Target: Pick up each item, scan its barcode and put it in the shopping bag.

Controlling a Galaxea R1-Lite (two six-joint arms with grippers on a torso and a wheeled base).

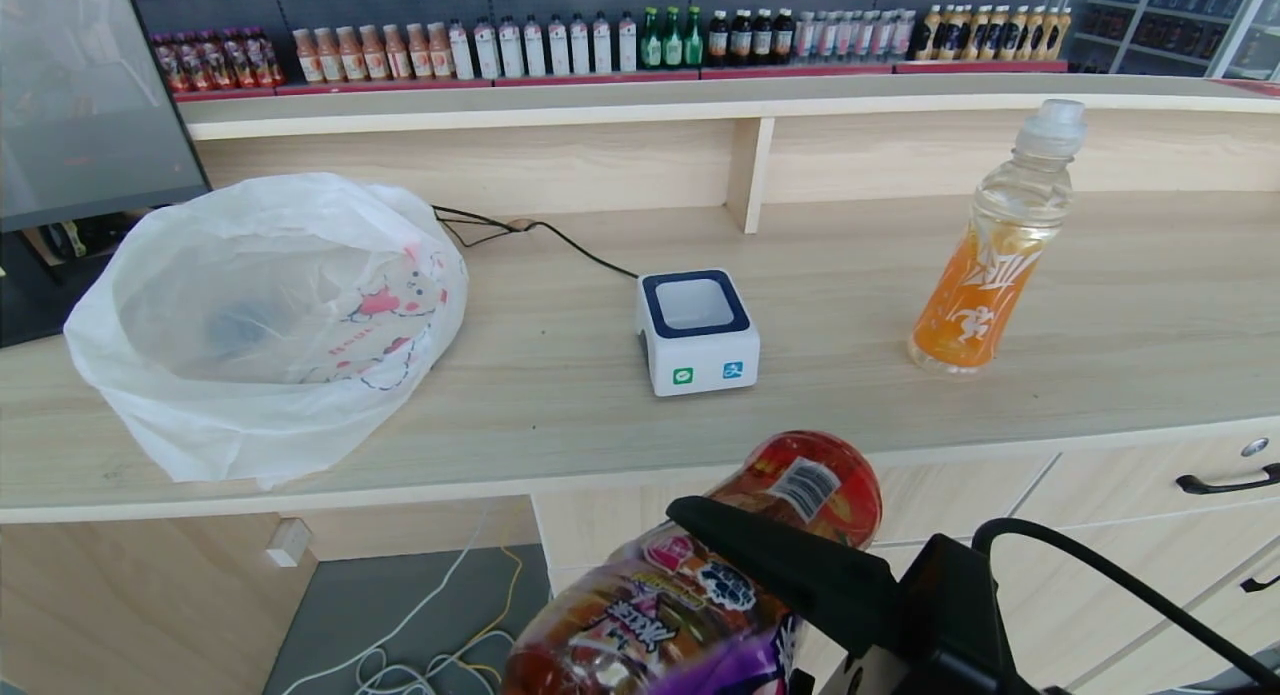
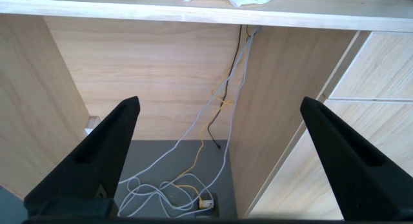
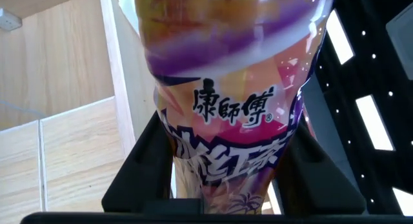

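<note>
While my right claw (image 3: pixel 229 166) grips the red tea bottle (image 1: pixel 640 595) below the counter (image 1: pixel 560 395) edge, near the scanner (image 1: pixel 697 330), and my left claw (image 2: pixel 216 153) gapes empty, I judge its scan and bagging pending, orange bottle (image 1: pixel 985 275) untouched on top.

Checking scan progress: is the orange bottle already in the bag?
No, the orange bottle stands on the counter, well apart from the bag.

Left pincer (image 2: pixel 219 104) agape, right pincer (image 3: pixel 232 140) full
</note>
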